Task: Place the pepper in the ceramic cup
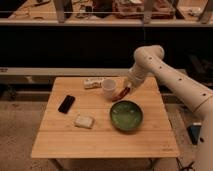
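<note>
A flat black phone (66, 104) and pale sponge block (84, 121) lie left of the small white ceramic cup (109, 87). Just right of the cup, the gripper (124, 91) pinches the slender dark red pepper (120, 94). A round green bowl (126, 116) sits front-right of the cup.

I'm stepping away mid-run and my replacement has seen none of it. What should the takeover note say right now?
Tool: shut on the pepper, just right of the ceramic cup, between it and the green bowl.
Cup: upright near the table's back edge; the pepper is beside it, not inside.
Done: pepper grasped and apparently held off the tabletop.
Left: bring the pepper over the cup's mouth, lower it, release.
Also on the table: black phone and pale sponge block, both to the left.
</note>
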{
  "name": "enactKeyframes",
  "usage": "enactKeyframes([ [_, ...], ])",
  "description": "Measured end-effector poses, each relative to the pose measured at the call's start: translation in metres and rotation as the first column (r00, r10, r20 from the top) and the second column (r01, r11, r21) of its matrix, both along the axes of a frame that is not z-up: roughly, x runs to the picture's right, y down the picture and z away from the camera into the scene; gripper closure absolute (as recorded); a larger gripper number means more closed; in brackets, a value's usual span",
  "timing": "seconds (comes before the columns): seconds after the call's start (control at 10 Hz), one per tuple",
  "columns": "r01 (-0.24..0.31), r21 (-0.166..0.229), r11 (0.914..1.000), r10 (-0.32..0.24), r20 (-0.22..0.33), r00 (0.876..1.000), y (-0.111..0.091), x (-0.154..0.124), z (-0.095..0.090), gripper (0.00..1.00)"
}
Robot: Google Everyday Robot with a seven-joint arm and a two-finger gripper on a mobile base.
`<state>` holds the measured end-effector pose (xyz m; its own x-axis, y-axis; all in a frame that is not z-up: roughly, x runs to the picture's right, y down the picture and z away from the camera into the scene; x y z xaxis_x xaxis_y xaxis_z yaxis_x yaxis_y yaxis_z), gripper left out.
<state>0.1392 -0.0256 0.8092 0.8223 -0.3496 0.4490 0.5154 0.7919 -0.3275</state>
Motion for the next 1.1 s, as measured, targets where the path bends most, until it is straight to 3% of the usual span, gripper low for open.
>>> enactKeyframes([
  [0.1,-0.064,0.003,0.9980,0.064,-0.002,0.998,-0.020,0.001,0.003,0.79],
  [0.3,-0.212,0.017,0.9770,0.213,-0.015,0.977,-0.064,0.011,0.009,0.79],
  [0.5,-0.274,0.033,0.9611,0.275,-0.025,0.961,-0.087,0.010,0.013,0.79],
  [0.6,-0.298,0.045,0.9536,0.299,-0.032,0.954,-0.099,0.004,0.018,0.79],
  [0.8,-0.312,0.074,0.9473,0.316,-0.048,0.948,-0.107,0.001,0.024,0.79],
  [1.1,-0.295,0.123,0.9475,0.306,-0.082,0.948,-0.106,-0.001,0.031,0.79],
])
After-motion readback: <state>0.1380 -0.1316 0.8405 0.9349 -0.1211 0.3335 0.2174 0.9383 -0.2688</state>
